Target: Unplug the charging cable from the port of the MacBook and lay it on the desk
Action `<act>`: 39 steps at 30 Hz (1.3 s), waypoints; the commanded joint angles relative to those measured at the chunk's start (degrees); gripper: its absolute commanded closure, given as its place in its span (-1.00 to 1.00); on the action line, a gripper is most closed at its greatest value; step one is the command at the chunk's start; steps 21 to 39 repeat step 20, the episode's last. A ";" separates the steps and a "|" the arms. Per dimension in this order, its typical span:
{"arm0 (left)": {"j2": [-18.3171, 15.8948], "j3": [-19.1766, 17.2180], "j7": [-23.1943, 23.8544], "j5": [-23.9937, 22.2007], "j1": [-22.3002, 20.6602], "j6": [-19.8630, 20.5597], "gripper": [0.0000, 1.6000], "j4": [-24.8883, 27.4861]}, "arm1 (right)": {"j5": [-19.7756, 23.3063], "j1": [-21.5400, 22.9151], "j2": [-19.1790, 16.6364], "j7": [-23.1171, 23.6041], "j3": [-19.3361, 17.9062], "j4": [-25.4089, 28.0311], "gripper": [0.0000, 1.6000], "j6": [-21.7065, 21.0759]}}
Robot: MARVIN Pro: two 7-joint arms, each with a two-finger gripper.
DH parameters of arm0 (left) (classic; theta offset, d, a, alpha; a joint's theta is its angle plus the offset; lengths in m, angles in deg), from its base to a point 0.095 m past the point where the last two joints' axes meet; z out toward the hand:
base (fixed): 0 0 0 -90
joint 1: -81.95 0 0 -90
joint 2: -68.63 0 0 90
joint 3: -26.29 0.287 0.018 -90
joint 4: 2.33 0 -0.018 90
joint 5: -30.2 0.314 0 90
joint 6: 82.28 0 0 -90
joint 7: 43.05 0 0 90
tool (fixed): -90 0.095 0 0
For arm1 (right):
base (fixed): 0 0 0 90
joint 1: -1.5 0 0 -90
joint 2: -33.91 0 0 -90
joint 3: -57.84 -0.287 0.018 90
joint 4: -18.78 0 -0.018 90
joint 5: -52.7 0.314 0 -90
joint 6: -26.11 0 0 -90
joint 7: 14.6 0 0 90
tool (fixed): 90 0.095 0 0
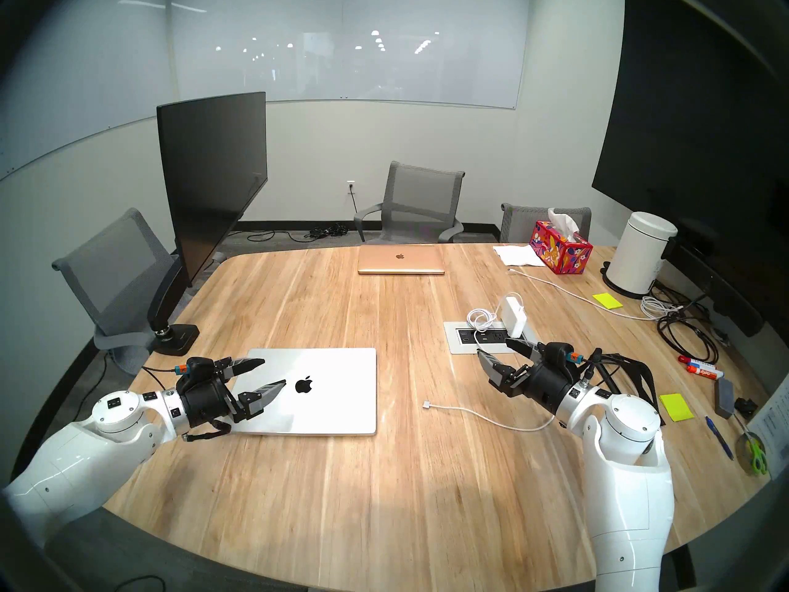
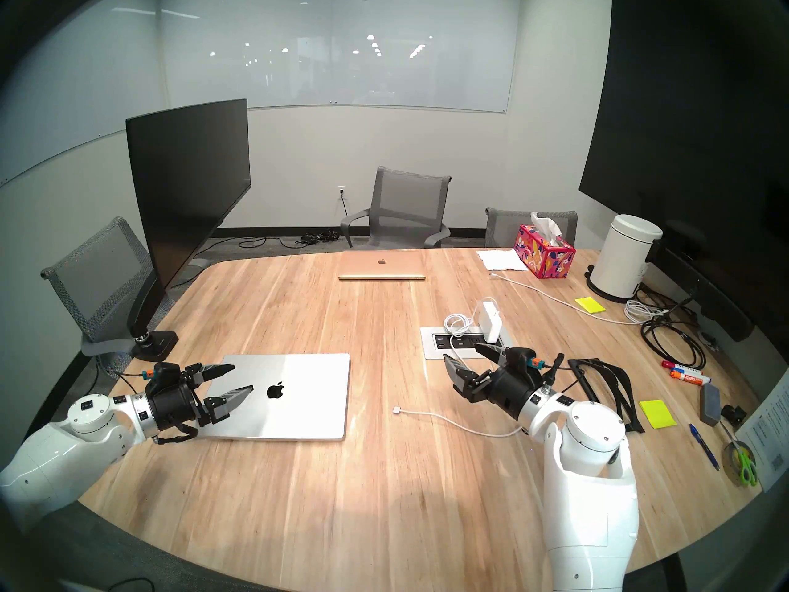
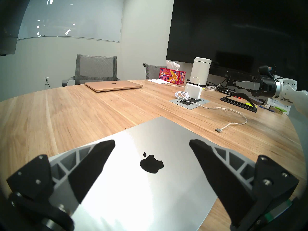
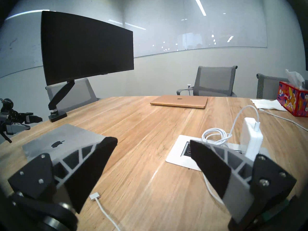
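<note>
The silver MacBook (image 1: 324,390) lies closed on the wood desk (image 1: 341,493). The white charging cable (image 1: 491,418) lies loose on the desk to its right, its connector tip (image 1: 426,404) clear of the laptop's edge; the tip also shows in the left wrist view (image 3: 217,130) and the right wrist view (image 4: 93,196). Its white power brick (image 1: 512,317) stands in the outlet panel (image 1: 459,341). My left gripper (image 1: 273,373) is open and empty above the MacBook's left part. My right gripper (image 1: 497,349) is open and empty above the desk, near the outlet panel. The port is not visible.
A rose-gold laptop (image 1: 400,260) lies at the far side. A monitor on an arm (image 1: 209,185) stands at the left. At the right are a tissue box (image 1: 559,247), a white canister (image 1: 638,253), black cables (image 1: 683,335), markers, sticky notes and a black stand (image 1: 632,377).
</note>
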 commanded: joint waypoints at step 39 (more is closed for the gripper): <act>-0.06 -0.46 -0.14 -0.13 -0.19 -0.36 -1.00 0.42 | 0.86 0.75 1.39 1.34 -0.20 0.30 -1.00 2.18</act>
